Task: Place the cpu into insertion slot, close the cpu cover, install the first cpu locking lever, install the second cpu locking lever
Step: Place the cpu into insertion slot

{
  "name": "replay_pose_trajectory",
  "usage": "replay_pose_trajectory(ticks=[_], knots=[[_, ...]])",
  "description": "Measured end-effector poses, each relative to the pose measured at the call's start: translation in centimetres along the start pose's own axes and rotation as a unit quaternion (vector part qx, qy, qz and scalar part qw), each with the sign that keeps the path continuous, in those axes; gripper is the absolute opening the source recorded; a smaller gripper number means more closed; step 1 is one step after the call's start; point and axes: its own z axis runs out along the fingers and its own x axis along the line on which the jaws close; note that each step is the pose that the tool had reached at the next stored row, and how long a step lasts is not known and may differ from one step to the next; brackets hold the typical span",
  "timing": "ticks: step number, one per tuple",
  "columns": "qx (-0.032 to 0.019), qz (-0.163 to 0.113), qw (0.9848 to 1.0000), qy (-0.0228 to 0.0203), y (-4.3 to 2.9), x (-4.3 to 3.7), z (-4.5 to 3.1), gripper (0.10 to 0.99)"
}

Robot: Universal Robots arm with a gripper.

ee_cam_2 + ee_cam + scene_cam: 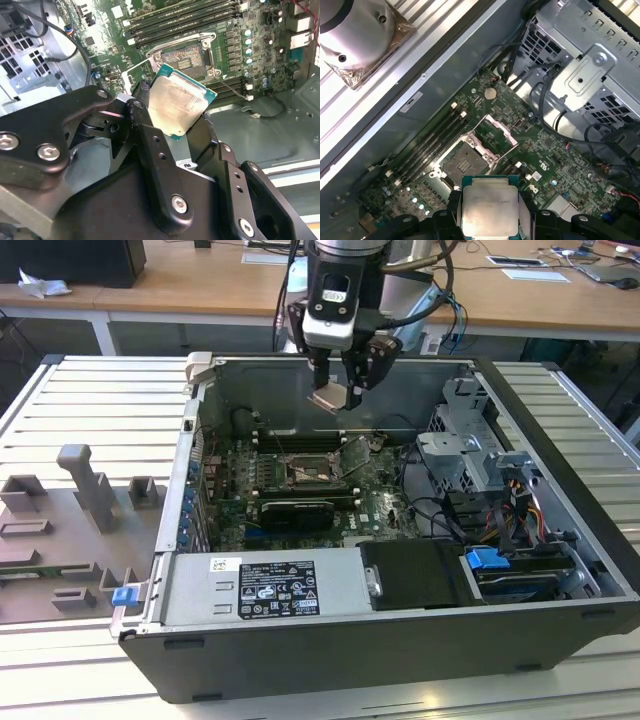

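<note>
Status: first of four steps in hand, none finished.

Gripper (177, 114): black jointed metal fingers, bolted links, clamped on two opposite edges of the cpu (180, 102). The chip is a flat square. Its top is dull brushed silver-grey with faint scuffs, and a thin green board edge shows around it.

In the exterior view the chip hangs in the upper centre of the frame, tilted, inside the open case. It is above the board and touches nothing but the fingers.

Insertion slot (465, 160): empty. It has a dark square contact field with a bright stamped-steel rim, set in the green circuit board. In the exterior view it lies centre frame, below the chip and apart from it.

Cpu cover (497, 131): thin pale metal frame, hinged up and standing open just beside the socket. Closing is not yet done. With the cover up, I judge neither locking lever is latched. The levers themselves are too fine to pick out with certainty.

Memory slots (432, 142): long narrow black rails flanking the socket.

Farther off is the case wall (270, 390) of grey matt sheet steel. Beyond it, along the top of the frame, is a wooden desk (220, 285).
</note>
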Motion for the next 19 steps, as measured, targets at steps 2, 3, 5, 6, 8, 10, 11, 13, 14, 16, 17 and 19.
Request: replay_pose_trajectory(ticks=[2, 3, 5, 6, 8, 10, 11, 13, 14, 16, 17, 19], knots=[[-0.0002, 0.012, 0.9999, -0.001, 0.0, 0.0, 0.01, 0.541], [-0.0003, 0.016, 0.9999, -0.0013, 0.0, 0.0, 0.01, 0.541], [-0.0005, 0.025, 0.9997, -0.0021, 0.0, 0.0, 0.01, 0.541], [-0.0006, 0.029, 0.9996, -0.0024, 0.0, 0.0, 0.02, 0.541], [-0.0007, 0.038, 0.9993, -0.0032, 0.0, 0.0, 0.02, 0.541], [-0.0008, 0.044, 0.999, -0.0037, 0.0, 0.0, 0.03, 0.541], [-0.0009, 0.047, 0.9989, -0.0039, 0.0, 0.0, 0.03, 0.541], [-0.001, 0.053, 0.9986, -0.0044, 0.0, 0.0, 0.03, 0.541], [-0.0011, 0.058, 0.9983, -0.0048, 0.0, 0.0, 0.03, 0.541], [-0.0012, 0.064, 0.9979, -0.0053, 0.0, 0.0, 0.03, 0.541], [-0.0013, 0.069, 0.9976, -0.0058, 0.0, 0.0, 0.04, 0.541], [-0.0015, 0.075, 0.9971, -0.0063, 0.0, 0.0, 0.04, 0.541]])
